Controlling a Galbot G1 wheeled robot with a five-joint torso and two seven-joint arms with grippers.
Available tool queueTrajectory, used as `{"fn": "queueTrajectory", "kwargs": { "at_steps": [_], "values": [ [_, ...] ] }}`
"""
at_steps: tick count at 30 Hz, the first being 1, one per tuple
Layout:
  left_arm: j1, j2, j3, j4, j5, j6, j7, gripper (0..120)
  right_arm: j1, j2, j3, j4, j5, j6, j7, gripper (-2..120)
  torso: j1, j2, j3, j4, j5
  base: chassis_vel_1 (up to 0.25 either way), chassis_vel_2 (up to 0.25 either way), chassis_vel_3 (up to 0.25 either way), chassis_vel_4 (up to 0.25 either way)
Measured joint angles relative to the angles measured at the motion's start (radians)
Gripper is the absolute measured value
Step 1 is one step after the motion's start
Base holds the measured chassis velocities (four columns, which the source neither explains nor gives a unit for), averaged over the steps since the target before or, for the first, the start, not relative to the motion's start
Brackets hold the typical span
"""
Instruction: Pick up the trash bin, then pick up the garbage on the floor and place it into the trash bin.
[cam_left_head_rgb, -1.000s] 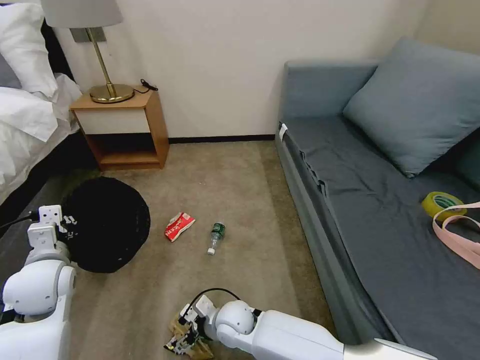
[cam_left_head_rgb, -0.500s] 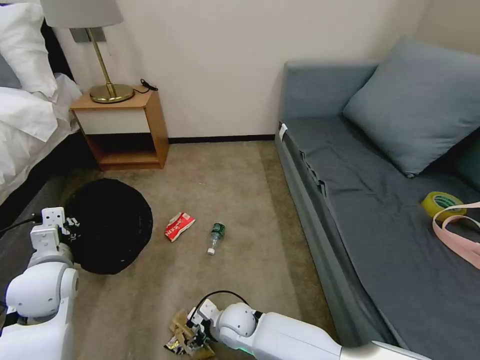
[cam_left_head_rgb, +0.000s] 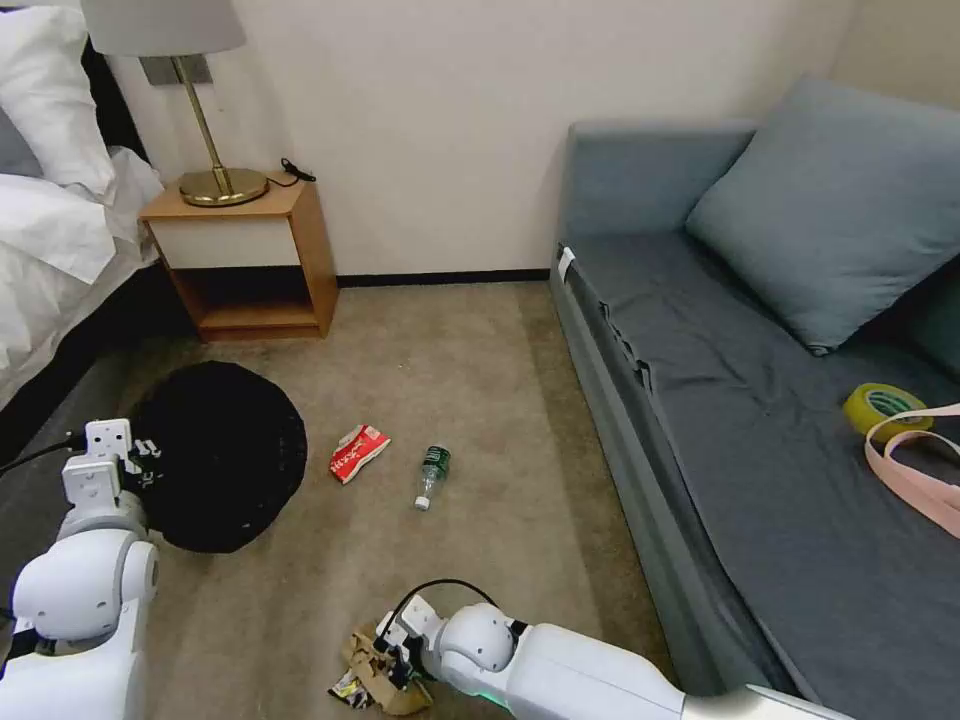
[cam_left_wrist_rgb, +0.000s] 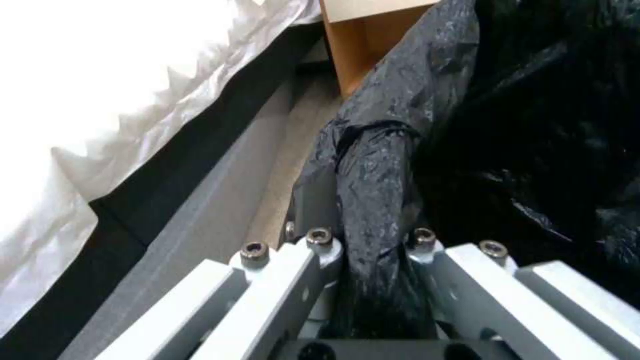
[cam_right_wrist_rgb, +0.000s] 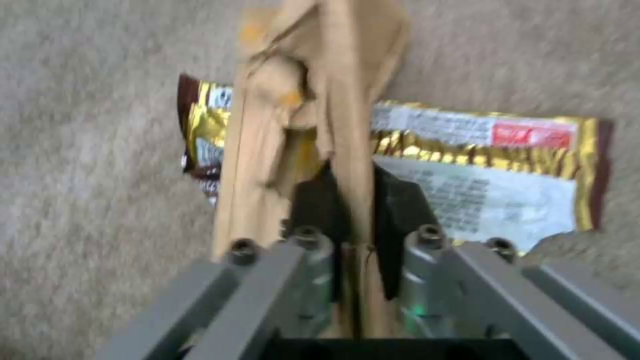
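The trash bin (cam_left_head_rgb: 225, 455), round and lined with a crinkly black bag, is at the left of the carpet. My left gripper (cam_left_head_rgb: 140, 452) is shut on its left rim; the left wrist view has the bag's rim (cam_left_wrist_rgb: 373, 200) pinched in the left gripper (cam_left_wrist_rgb: 367, 242). At the bottom of the head view, my right gripper (cam_left_head_rgb: 397, 660) is shut on crumpled tan paper (cam_right_wrist_rgb: 313, 100), which hangs over a shiny snack wrapper (cam_right_wrist_rgb: 480, 155) on the carpet. A red-and-white packet (cam_left_head_rgb: 358, 452) and a small clear bottle (cam_left_head_rgb: 432, 475) lie mid-floor.
A grey sofa (cam_left_head_rgb: 640, 420) with a cushion, a yellow tape roll (cam_left_head_rgb: 882, 405) and a pink strap lines the right side. A wooden nightstand (cam_left_head_rgb: 250, 260) with a lamp stands at the back left beside the bed (cam_left_head_rgb: 50, 230). Open carpet lies between bin and sofa.
The left arm and the bin it holds have shifted slightly toward me. The right gripper has edged right over the tan paper and wrapper.
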Motion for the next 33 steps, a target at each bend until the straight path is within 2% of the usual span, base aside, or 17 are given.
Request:
{"fn": "queueTrajectory", "kwargs": {
  "at_steps": [2, 7, 17, 23, 29, 33],
  "values": [
    [0.008, 0.001, -0.002, 0.000, 0.000, -0.003, 0.004, 4, 0.003, -0.003, 0.021, 0.009, 0.000, 0.000, -0.001, 0, 0.000, 0.000, 0.000, 0.0000, -0.0001, 0.000, 0.000, 0.000, 0.000],
    [0.018, 0.007, -0.008, -0.002, -0.001, -0.009, 0.011, 4, -0.003, -0.008, 0.062, 0.034, -0.002, 0.000, -0.003, 0, 0.000, 0.000, 0.000, 0.0000, 0.0000, 0.000, 0.000, 0.000, 0.000],
    [0.048, 0.016, -0.013, -0.003, -0.004, -0.027, 0.023, 4, -0.001, -0.005, 0.244, 0.086, -0.023, 0.004, -0.011, 0, 0.000, 0.000, 0.000, 0.0000, -0.0001, 0.000, 0.000, 0.000, 0.000],
    [0.065, 0.017, -0.007, -0.003, -0.004, -0.044, 0.033, 4, 0.047, 0.000, 0.387, 0.126, -0.015, 0.014, -0.024, 0, 0.000, 0.000, 0.000, 0.0000, 0.0000, 0.000, 0.000, 0.000, 0.000],
    [0.069, 0.016, 0.002, -0.004, -0.004, -0.056, 0.046, 4, 0.113, 0.015, 0.428, 0.135, 0.014, 0.043, -0.054, 0, 0.000, 0.000, 0.000, -0.0001, -0.0001, 0.000, 0.000, 0.000, 0.000],
    [0.067, 0.015, 0.011, -0.012, -0.004, -0.057, 0.050, 4, 0.177, 0.039, 0.415, 0.144, 0.080, 0.055, -0.066, 0, 0.000, 0.000, 0.000, 0.0000, 0.0000, 0.000, 0.000, 0.000, 0.000]
  ]
}}
